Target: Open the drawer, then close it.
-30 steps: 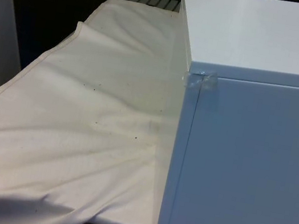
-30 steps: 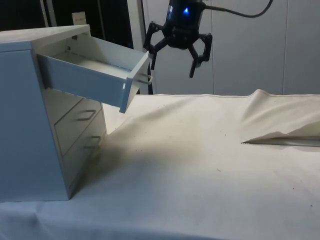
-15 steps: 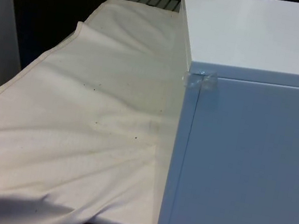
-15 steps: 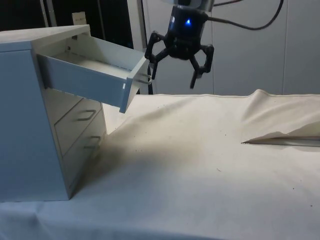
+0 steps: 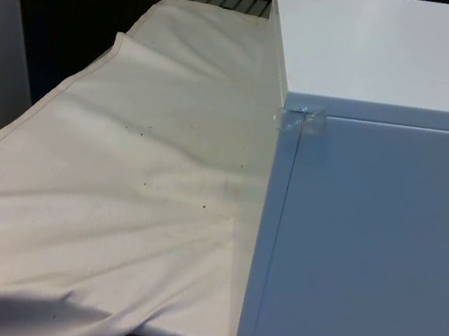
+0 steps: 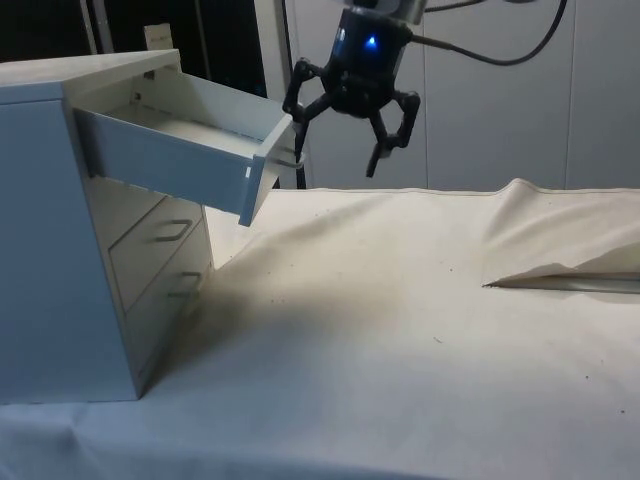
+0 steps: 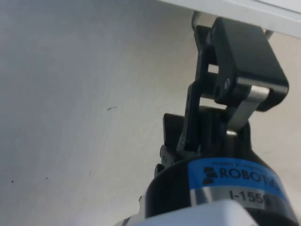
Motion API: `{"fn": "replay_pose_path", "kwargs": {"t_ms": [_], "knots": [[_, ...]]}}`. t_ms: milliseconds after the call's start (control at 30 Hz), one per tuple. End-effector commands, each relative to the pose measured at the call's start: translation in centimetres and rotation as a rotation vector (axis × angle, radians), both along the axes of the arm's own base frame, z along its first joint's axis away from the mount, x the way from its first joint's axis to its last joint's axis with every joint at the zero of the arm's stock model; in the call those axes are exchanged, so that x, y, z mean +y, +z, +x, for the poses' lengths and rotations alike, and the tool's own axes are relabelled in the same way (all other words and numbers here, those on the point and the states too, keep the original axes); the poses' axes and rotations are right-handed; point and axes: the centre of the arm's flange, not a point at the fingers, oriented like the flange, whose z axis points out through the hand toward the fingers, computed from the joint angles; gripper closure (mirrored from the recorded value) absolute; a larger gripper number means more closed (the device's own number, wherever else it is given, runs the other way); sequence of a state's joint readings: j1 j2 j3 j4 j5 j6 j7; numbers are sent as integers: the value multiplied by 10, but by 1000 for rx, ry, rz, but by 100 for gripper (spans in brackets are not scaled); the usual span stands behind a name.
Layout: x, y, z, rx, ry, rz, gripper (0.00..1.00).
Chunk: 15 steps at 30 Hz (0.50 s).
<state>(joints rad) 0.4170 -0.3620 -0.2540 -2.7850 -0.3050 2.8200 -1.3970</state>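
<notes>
In the side view a white chest of drawers [image 6: 60, 230] stands on the left, and its top drawer [image 6: 180, 150] is pulled far out. That drawer's metal handle [image 6: 290, 157] sticks out from its front. My gripper [image 6: 334, 160] hangs open just beyond the drawer front, with one finger [image 6: 296, 135] right by the handle and the other out over the cloth. The handle is between the fingers. The two lower drawers [image 6: 165, 260] are shut. In the wrist view a black finger [image 7: 240, 66] sits close under the drawer's white edge [image 7: 225, 5]. The front view has the chest's plain white panel [image 5: 374, 255].
The white cloth [image 6: 400, 320] covers the table, with a raised fold [image 6: 560, 260] at the side view's right. In the front view the cloth [image 5: 114, 201] runs wrinkled along the chest toward the front view's left.
The gripper has come down a little and shifted toward the drawer front, staying open. The drawer has not moved.
</notes>
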Motion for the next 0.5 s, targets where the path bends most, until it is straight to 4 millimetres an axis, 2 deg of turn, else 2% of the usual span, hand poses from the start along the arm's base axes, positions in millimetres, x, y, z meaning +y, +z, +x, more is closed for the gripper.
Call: {"fn": "replay_pose_path", "kwargs": {"t_ms": [0, 200, 233, 267, 367, 467], "knots": [[-4, 2, 2, -27, -9, -10, 11], [0, 0, 0, -9, -2, 6, 44], [-3, 3, 3, -36, -10, -6, 44], [-3, 3, 3, -37, -9, -6, 54], [-4, 3, 3, -38, -11, -5, 72], [-4, 2, 3, -38, -11, -4, 86]]}}
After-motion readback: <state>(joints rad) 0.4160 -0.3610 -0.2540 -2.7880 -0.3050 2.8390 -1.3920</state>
